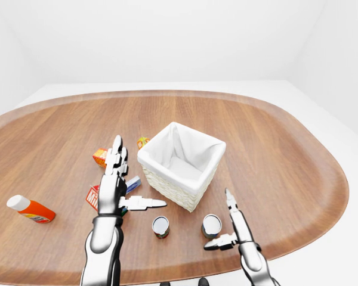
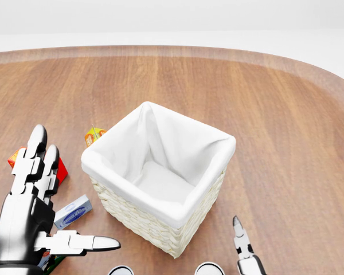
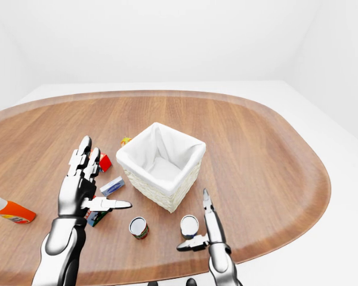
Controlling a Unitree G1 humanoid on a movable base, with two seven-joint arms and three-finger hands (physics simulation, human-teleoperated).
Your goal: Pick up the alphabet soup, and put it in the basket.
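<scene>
Left-eye view
- basket (image 1: 180, 164): white-lined wicker, empty, mid-table (image 1: 274, 137), tilted square to the view.
- cans: two upright cans below the basket, left can (image 1: 160, 226) and right can (image 1: 212, 225). Only silver lids show; cannot tell which is the alphabet soup.
- right hand (image 1: 230, 229): fingers spread, holding nothing, just right of the right can, thumb pointing toward it, not touching.
- left hand (image 1: 116, 187): flat and wide, holding nothing, raised over the small boxes left of the basket.
- clutter: orange bottle (image 1: 30, 208) lying far left, well apart from the action.

Head view
- framing: basket fills the centre; can lids barely clip the bottom edge.
- right hand: only a fingertip (image 2: 238, 229) shows at the bottom, right of the basket's corner.
- blue box (image 2: 72, 212): lies between the left hand and the basket wall.

Right-eye view
- label: left can here shows some red and green on its side, right can (image 3: 189, 226) looks plainer; too small to read.
- step: my read, pre-grasp approach on the right can, nothing lifted yet.
- next move: bring the fingers round the can body, close, lift above the basket rim, move up-view and release inside.
- room: open wood right of the basket and cans; table edge runs close below the cans, so a nudge down-view could tip one off.
- risk: basket corner sits just above the right can; the lift needs to go straight up first.
</scene>
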